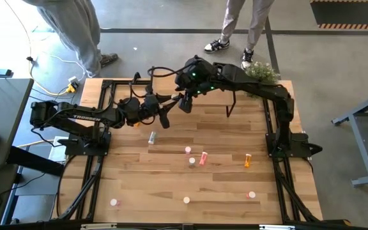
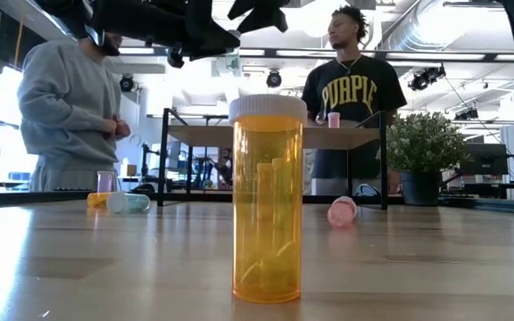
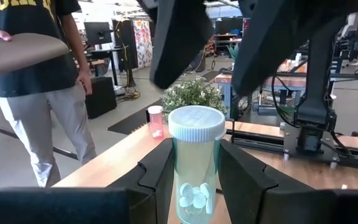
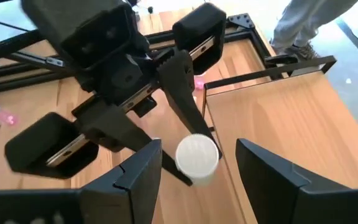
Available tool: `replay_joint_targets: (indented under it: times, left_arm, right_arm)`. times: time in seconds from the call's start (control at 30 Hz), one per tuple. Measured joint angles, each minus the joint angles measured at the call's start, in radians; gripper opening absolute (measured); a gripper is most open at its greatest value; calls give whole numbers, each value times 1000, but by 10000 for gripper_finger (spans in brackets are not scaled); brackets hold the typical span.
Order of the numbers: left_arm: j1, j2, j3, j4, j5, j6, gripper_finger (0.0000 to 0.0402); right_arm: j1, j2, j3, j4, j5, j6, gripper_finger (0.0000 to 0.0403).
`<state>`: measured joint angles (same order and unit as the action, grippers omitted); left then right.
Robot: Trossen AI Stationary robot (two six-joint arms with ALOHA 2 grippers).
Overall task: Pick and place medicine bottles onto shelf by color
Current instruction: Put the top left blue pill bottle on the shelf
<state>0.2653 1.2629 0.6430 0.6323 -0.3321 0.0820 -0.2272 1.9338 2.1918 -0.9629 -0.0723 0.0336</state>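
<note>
An orange bottle (image 2: 267, 198) stands close up on the worktop (image 2: 78, 267). The left gripper (image 3: 194, 177) squeezes a pale green bottle (image 3: 196, 163). Right above it, the right gripper (image 4: 197, 165) hangs half open, beside the shelf (image 4: 278, 118) edge.

- The left arm reaches in from the left side, stretched out long toward the far middle of the table.
- The left gripper (image 3: 196, 177) is closed tight on a pale green bottle (image 3: 196, 163), which stands upright between the two fingers (image 3: 160, 180).
- The right arm bends over from the right side and comes in above the left one.
- The right gripper (image 4: 197, 168) hangs just above the bottle's white cap, its fingers (image 4: 138, 171) half open, one on each side; it seems not to touch.
</note>
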Motion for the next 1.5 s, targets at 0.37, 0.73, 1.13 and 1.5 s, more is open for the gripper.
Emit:
replay_joint_targets:
  times: [0.37,0.73,1.13,1.5]
  left_arm:
    - [0,0,0,0,0,9,104]
    - [0,0,0,1,-3,46,104]
    - [0,0,0,-2,-6,43,104]
    - [0,0,0,-3,-7,42,104]
  right_arm:
    - [0,19,0,4,1,85,197]
    - [0,46,0,3,1,138,196]
    - [-1,49,0,3,5,153,124]
    - [0,50,0,3,16,194,116]
